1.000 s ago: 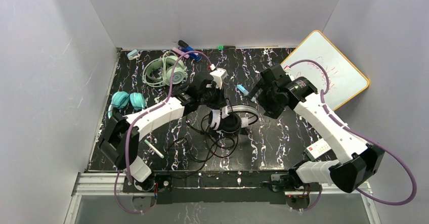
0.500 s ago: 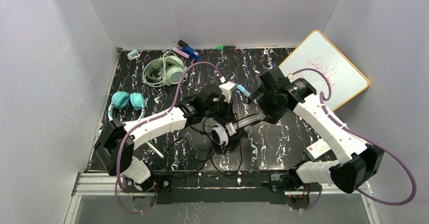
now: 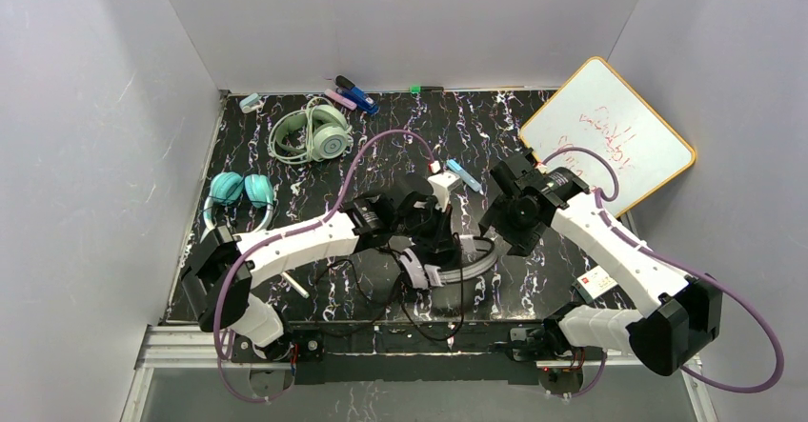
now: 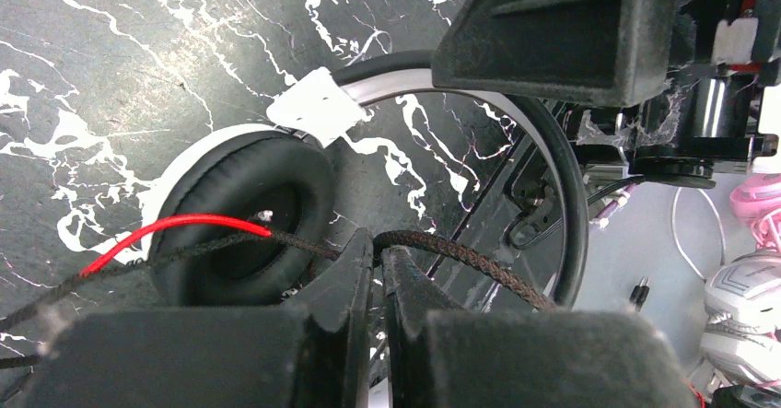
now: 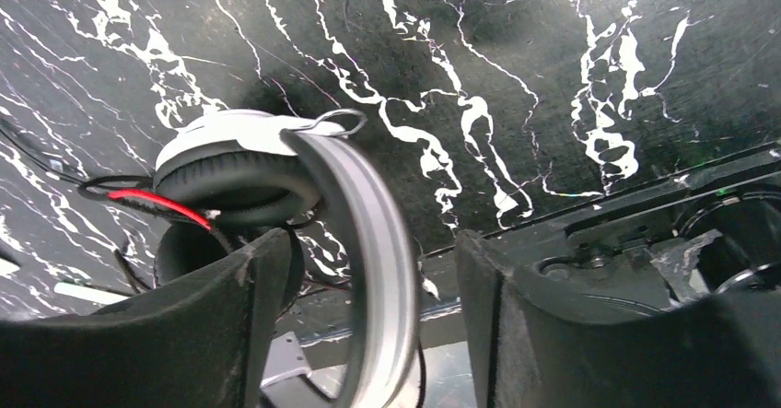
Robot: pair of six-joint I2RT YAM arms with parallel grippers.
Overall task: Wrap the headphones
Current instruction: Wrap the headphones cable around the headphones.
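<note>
The black-and-white headphones (image 3: 431, 271) lie near the table's front edge, their loose black cable (image 3: 381, 284) trailing left. My left gripper (image 4: 378, 261) is shut on the braided cable (image 4: 479, 265) just beside an ear cup (image 4: 235, 215). My right gripper (image 5: 368, 242) is open and straddles the grey headband (image 5: 373, 270), with a gap on each side. A thin red wire (image 5: 157, 203) shows at the stacked ear cups (image 5: 230, 173). The mint-green headphones (image 3: 314, 134) and the teal headphones (image 3: 238, 191) lie at the back left.
A whiteboard (image 3: 610, 141) leans at the back right. Markers (image 3: 351, 93) lie along the back wall, and a small blue piece (image 3: 462, 171) sits mid-table. There is a white pen (image 3: 291, 282) at front left and a label card (image 3: 600, 284) at front right.
My left gripper has carried the cable toward the front edge and the headphones came with it. My right gripper followed down over the headband, and its jaws have narrowed.
</note>
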